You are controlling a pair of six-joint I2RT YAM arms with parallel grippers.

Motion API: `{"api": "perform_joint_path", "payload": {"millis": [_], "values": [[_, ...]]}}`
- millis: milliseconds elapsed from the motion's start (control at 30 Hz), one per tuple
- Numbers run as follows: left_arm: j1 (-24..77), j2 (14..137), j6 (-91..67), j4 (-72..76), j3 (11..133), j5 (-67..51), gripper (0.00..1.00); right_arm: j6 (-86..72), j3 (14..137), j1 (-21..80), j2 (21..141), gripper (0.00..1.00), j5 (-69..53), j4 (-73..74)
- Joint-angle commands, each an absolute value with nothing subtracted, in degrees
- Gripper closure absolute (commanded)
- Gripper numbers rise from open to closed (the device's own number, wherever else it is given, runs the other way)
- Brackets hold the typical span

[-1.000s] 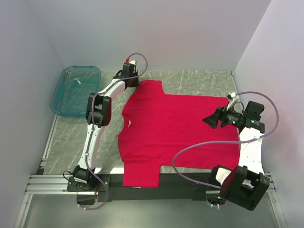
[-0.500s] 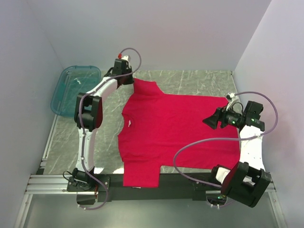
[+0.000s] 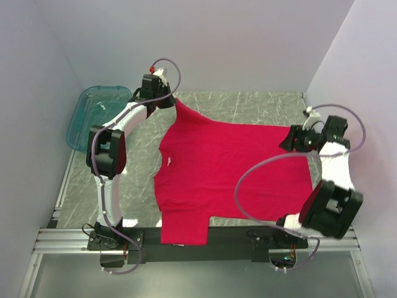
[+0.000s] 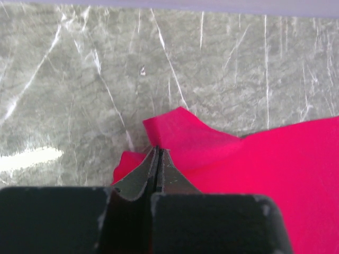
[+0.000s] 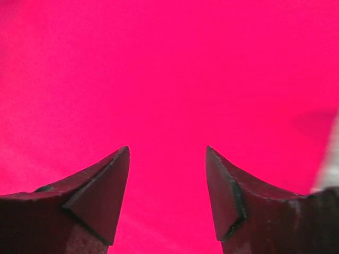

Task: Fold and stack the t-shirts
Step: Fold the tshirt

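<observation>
The red t-shirt lies spread across the middle of the marbled table, with its neck toward 9 o'clock. At its 11 o'clock corner the left gripper is pinched tight on a sleeve, which peaks up off the surface. At 2 o'clock the right gripper hangs wide open and empty over the cloth, seemingly not touching it. A teal tub sits at 10 o'clock.

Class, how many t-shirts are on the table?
1: a red t-shirt spread across the table, its far sleeve pinched by the left fingers. Another beneath would be hidden.
</observation>
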State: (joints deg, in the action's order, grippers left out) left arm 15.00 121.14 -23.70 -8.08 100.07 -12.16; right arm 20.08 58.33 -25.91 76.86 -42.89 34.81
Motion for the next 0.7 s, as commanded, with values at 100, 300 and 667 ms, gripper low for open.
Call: {"api": "perform_joint_path", "payload": {"millis": [100, 300, 667], "values": [[14.33, 117.16, -25.66, -3.43, 97.38, -14.94, 0.99, 12.66, 74.77, -26.19, 96.72, 0.39, -23.92, 32.25], [14.06, 117.16, -26.37, -2.37, 97.64, -14.94, 1.00, 14.06, 90.25, -24.35, 111.50, 0.43, -18.73, 36.12], [13.89, 119.70, -27.77, -0.44, 98.79, -16.34, 1.00, 14.50, 108.71, -22.24, 126.64, 0.45, -14.68, 42.45]]}}
